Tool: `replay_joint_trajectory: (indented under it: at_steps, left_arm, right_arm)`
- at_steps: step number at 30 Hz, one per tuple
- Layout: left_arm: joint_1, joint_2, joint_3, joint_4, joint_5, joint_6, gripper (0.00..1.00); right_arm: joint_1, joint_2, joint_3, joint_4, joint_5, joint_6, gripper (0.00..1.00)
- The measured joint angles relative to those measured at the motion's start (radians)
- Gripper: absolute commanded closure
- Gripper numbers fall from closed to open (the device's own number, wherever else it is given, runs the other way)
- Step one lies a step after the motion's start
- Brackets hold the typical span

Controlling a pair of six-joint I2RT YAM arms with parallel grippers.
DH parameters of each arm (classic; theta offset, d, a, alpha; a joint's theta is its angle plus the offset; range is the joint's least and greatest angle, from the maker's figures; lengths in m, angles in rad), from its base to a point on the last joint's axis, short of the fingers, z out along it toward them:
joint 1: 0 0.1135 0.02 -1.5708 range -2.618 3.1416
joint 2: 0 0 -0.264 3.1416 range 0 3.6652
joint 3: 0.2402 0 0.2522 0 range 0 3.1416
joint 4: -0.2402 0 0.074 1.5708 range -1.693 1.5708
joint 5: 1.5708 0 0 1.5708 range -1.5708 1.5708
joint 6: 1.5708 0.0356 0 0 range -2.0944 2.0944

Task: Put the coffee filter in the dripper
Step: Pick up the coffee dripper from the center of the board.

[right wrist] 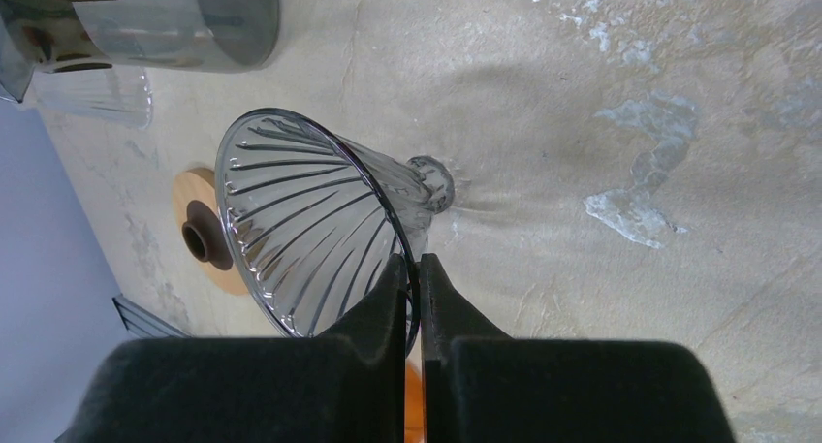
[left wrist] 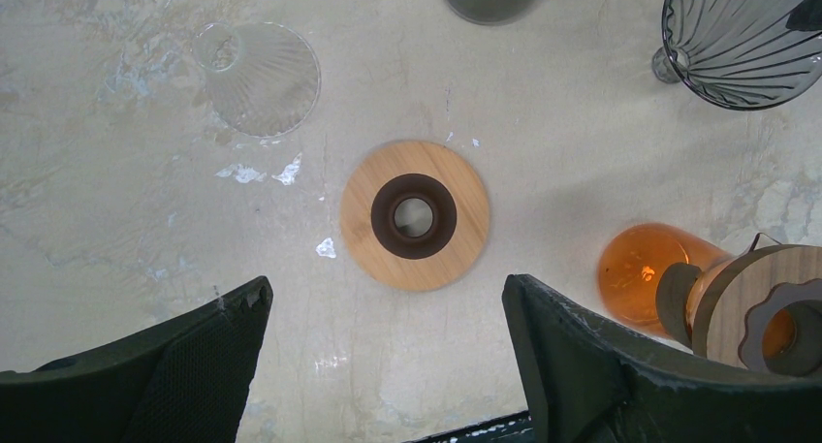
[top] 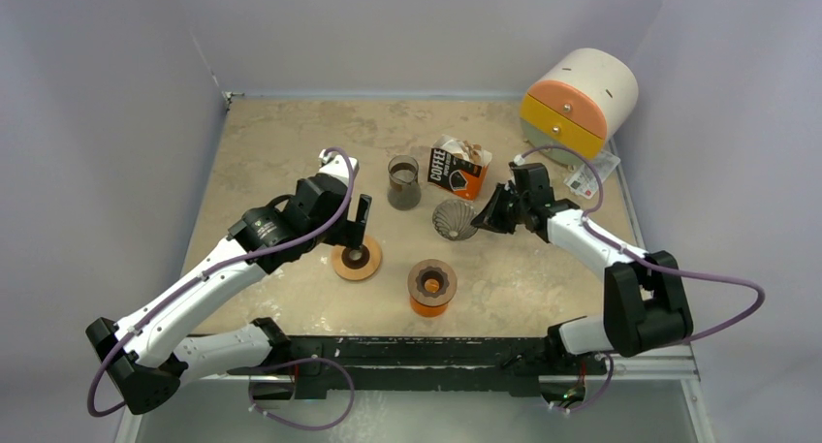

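From above: grips the dripper (top: 454,218) at its rim with the right fingers (top: 491,213), mid-counter (top: 271,142), just in front of a box (top: 456,167) marked COFFEE. Holds the left fingers (top: 361,217) spread over a wooden disc (top: 356,259). Shows no loose filter anywhere; perhaps keeps it in that box, but cannot tell.

Left wrist: looks straight down on the disc (left wrist: 415,215) between widely spread fingers (left wrist: 194,365), touching nothing. Catches the dripper (left wrist: 742,36) at top right, empty, and an orange carafe (left wrist: 645,273) at right.

Right wrist: pinches the dripper (right wrist: 310,210) wall between fingers (right wrist: 373,317) pressed almost together, one seemingly inside the mouth, one outside. Finds the dripper upright, nothing in it.

Judging progress: barely begun. Has only the dripper in hand; needs a filter fetched and seated in the cone.
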Motion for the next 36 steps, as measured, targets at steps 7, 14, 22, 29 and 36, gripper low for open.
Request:
replay_joint_trajectory:
  at_steps: [7,14,22,29,36]
  left_arm:
    - [0.000,0.000,0.000,0.000,0.004,0.000,0.11]
    - [0.000,0.000,0.005,0.007,0.041,-0.010,0.07]
    - [0.000,0.031,0.171,0.001,0.203,-0.056,0.08]
    - [0.000,0.058,0.281,0.005,0.360,-0.132,0.14]
    - [0.000,0.114,0.296,0.005,0.471,-0.217,0.20]
  right_arm:
    - [0.000,-0.075,0.000,-0.058,0.006,-0.029,1.00]
    - [0.000,-0.224,0.019,-0.130,0.011,-0.056,1.00]
    - [0.002,-0.323,0.125,-0.243,0.002,-0.069,1.00]
    - [0.038,-0.400,0.211,-0.315,0.000,-0.060,1.00]
    - [0.214,-0.415,0.284,-0.353,0.050,-0.024,1.00]
